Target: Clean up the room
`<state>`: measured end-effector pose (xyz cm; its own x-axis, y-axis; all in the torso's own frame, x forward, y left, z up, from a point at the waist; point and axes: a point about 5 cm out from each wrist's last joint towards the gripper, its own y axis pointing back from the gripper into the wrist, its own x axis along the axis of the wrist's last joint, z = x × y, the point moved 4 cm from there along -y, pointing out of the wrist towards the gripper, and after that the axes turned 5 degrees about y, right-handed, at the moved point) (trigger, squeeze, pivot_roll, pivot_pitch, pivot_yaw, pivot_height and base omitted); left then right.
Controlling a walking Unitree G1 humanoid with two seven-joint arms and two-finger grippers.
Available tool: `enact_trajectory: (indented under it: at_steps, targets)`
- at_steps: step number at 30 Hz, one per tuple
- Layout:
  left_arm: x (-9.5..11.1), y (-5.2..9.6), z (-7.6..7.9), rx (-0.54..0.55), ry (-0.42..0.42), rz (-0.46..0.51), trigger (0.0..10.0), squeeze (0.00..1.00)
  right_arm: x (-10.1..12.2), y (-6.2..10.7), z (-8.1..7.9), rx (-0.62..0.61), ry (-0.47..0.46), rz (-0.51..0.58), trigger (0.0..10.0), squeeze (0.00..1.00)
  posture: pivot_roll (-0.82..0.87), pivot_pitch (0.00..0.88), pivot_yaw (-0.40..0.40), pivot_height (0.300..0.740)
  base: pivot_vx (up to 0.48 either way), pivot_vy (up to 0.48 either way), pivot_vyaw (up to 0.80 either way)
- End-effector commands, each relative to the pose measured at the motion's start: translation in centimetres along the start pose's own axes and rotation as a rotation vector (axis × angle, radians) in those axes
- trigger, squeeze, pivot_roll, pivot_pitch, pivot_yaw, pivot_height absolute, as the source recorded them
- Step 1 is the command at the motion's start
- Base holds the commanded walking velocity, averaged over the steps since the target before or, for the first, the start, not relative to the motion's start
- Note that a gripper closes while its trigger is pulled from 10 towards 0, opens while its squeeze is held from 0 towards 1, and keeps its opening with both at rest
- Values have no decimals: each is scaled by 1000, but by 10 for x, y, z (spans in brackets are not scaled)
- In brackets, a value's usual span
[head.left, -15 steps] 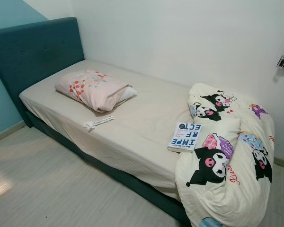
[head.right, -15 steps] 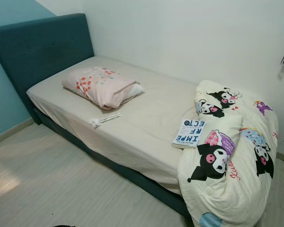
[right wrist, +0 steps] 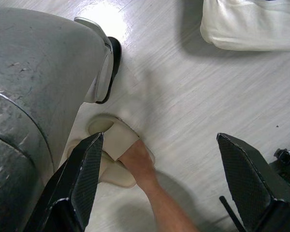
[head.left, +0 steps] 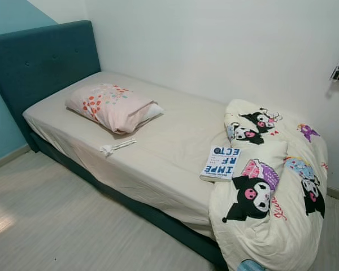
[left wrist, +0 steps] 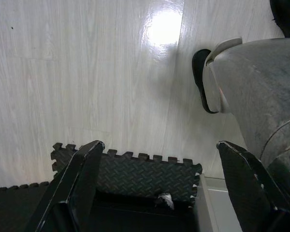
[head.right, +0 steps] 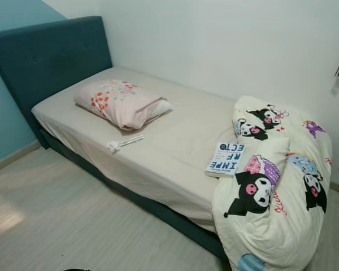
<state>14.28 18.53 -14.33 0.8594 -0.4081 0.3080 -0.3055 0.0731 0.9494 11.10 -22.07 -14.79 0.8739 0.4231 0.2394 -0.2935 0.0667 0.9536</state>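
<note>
On bed (head.left: 175, 141): one pillow (head.left: 114, 106), one book (head.left: 221, 162), one duvet (head.left: 271, 192). Left claw (left wrist: 157, 188), right claw (right wrist: 159, 183) spread, empty.

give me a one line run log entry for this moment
stage: facing bed | on beige sheet: pink patterned pillow, white-and-blue paperback book, small white wrapper | cartoon-print duvet: bunched at foot | left claw: open, idle | right claw: open, idle

Your head views look down across the same bed (head.left: 158, 152) from its long edge; your wrist views face the floor (left wrist: 87, 72) closely.
</note>
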Motion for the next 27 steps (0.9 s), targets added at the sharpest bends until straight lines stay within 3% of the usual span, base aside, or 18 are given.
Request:
enact_trajectory:
  at_steps: [1, 5, 13, 27]
  targets:
    - [-4, 1, -1, -8, 2, -13, 10000, 0, 3, -1, -8, 19, 12, 10, 10000, 0, 14, 5, -39, 740, 0, 0, 0]
    - [-4, 1, -1, -5, 6, -11, 10000, 0, 4, -1, -8, 16, 21, 21, 10000, 0, 13, 7, -39, 740, 0, 0, 0]
    - [-5, 1, -1, 11, 103, 10, 10000, 0, 3, -1, -5, -3, 33, 12, 10000, 0, 14, 8, -40, 740, 0, 0, 794]
    - [-1, 1, -6, 52, 151, 57, 10000, 0, 2, -1, -5, -18, 28, 8, 10000, 0, 12, 7, -40, 740, 0, 0, 794]
